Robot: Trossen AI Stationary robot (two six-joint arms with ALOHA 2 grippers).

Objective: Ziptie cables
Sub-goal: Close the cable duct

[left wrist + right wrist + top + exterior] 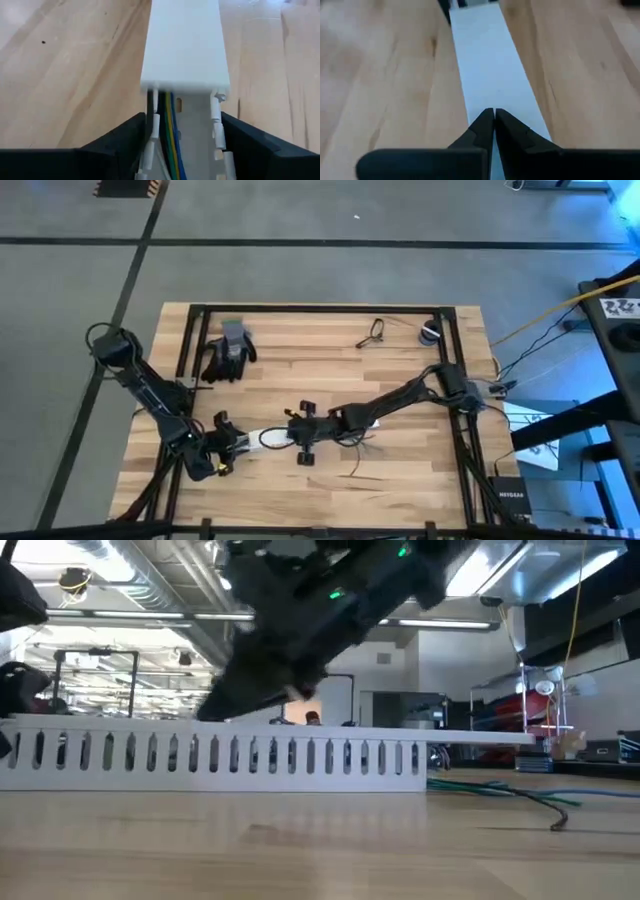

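Two grippers worked on one white slotted cable duct [185, 45]. The left gripper [182, 150] hugged its open end, where the cables [167, 135] lay inside. The right gripper [493, 122] was pinched together on the lid. Best to hold steady and push gently.

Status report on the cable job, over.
Left gripper shut on white duct. Right gripper shut, over its cover. Cables inside duct, untied. Nothing blocking.
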